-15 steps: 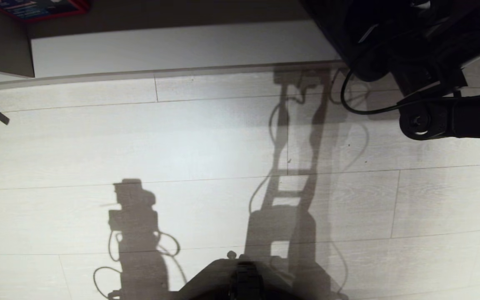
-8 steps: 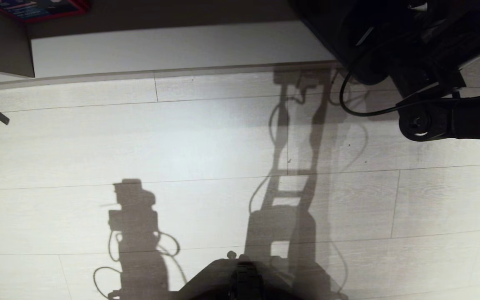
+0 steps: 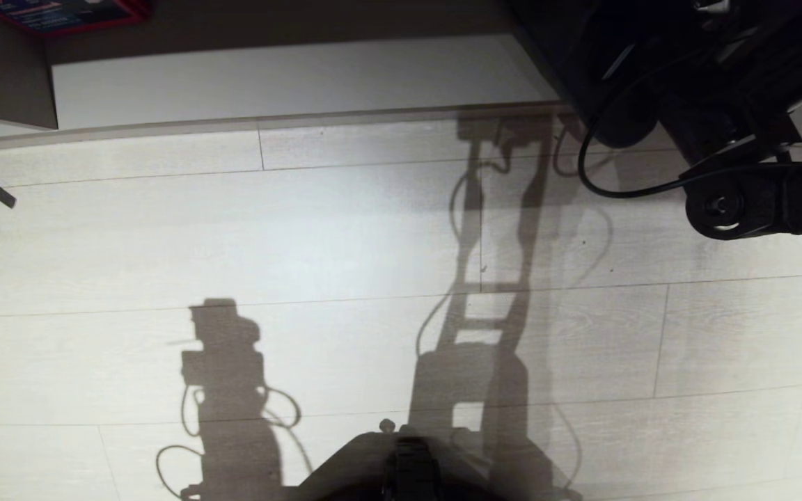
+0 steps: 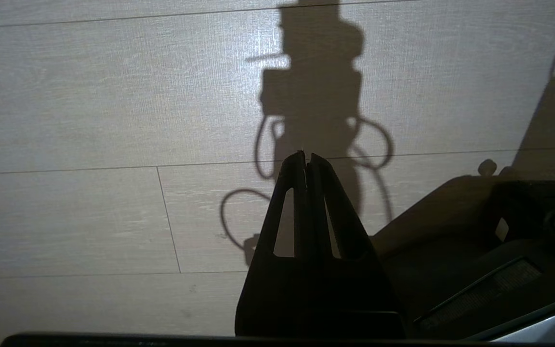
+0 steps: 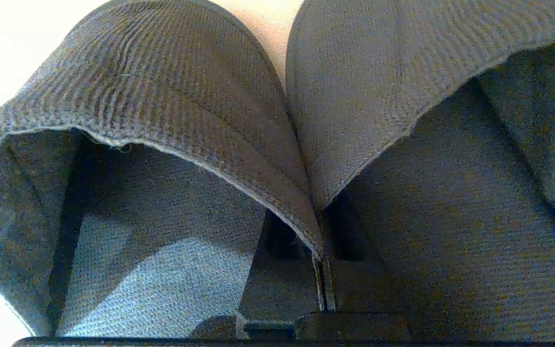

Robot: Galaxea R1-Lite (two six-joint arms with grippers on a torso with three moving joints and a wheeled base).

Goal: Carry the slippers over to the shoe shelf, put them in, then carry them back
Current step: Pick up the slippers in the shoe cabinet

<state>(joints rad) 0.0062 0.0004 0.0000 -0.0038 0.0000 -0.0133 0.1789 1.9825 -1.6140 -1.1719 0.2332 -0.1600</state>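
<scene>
Black right arm [image 3: 763,202] with round joint, looped black cable [image 3: 603,188], seemingly matte.

1. You have the slippers [image 5: 200,111] side by side in the right wrist view: two grey-blue soft knit pieces with rounded closed toes, their open backs toward that camera.
2. Their inner edges press together at the middle, pinched between the closed fingers of the right gripper [image 5: 323,284].
3. The shoe shelf [image 3: 289,80] lies along the far edge of the floor in your head view, showing a pale base board and a taupe upright panel at its left end.
</scene>
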